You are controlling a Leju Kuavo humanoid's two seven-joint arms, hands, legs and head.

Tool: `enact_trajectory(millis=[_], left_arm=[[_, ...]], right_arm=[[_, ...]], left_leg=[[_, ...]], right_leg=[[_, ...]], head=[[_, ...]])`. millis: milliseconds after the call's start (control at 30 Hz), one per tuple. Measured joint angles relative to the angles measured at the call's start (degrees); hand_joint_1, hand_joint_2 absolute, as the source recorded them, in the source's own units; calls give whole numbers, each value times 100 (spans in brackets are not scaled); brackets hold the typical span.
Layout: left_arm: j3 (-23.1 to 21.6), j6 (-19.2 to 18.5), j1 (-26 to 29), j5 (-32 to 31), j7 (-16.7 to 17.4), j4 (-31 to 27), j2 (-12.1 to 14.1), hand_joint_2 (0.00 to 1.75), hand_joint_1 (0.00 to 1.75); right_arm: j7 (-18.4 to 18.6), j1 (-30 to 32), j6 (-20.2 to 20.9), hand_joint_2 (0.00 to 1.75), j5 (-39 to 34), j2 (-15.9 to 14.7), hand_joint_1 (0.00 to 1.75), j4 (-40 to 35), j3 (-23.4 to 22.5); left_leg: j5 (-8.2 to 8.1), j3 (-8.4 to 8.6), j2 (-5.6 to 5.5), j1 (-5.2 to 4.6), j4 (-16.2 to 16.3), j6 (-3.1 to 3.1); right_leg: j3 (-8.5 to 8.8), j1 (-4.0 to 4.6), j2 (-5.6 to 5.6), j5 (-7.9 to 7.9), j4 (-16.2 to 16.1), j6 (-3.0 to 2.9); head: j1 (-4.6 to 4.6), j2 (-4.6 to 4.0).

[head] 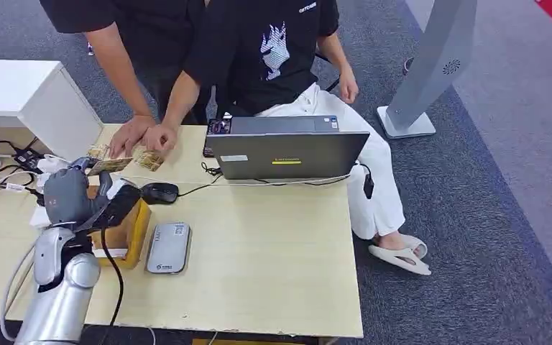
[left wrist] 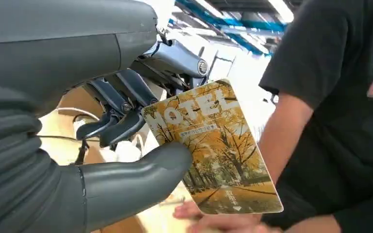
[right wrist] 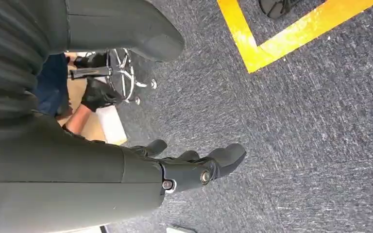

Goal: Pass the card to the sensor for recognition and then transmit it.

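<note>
My left hand (head: pixel 68 194) is raised above the table's left part and pinches a motel card (head: pixel 109 166) between thumb and fingers. Up close, the card (left wrist: pixel 213 145) shows yellow autumn trees and the word MOTEL, with the thumb (left wrist: pixel 141 167) pressed on its near edge. A flat grey card reader (head: pixel 167 246) lies on the table to the right of and nearer than that hand, apart from the card. My right hand (right wrist: pixel 194 167) hangs over grey carpet, its fingers extended and holding nothing.
Two people are at the far side of the table (head: pixel 273 251); their hands (head: pixel 144 136) rest just beyond my card, by another card (head: pixel 149 159). A laptop (head: pixel 286 147), a black mouse (head: pixel 159 192), a yellow box (head: pixel 126 230) and cables (head: pixel 14 172) are nearby.
</note>
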Motion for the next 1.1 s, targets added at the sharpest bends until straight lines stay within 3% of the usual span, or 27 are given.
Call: enact_trajectory(millis=[133, 533, 800, 1100], left_arm=[[-172, -307, 26, -216, 242, -2, -2, 175, 175], [-350, -376, 39, -280, 267, -7, 2, 175, 175], [-1012, -1134, 98, -1003, 754, -188, 147, 175, 175], [-1716, -1670, 127, -1018, 865, -275, 448, 175, 175]], right_arm=[[4, 3, -2, 175, 24, 0, 0, 2, -4], [9, 7, -2, 175, 28, 0, 0, 2, -7], [9, 14, 9, 175, 17, 2, 0, 0, -140], [7, 28, 15, 175, 39, 17, 0, 0, -315]], left_leg=[[0, 0, 0, 0, 0, 0], [0, 0, 0, 0, 0, 0], [0, -1, 0, -1, 0, 0], [0, -2, 0, 0, 0, 0]], right_leg=[[0, 0, 1, 0, 0, 0], [0, 0, 1, 0, 0, 0], [0, -1, 0, 0, 0, 0], [-2, 0, 0, 0, 0, 0]], head=[[0, 0], [0, 0], [2, 0], [0, 0]])
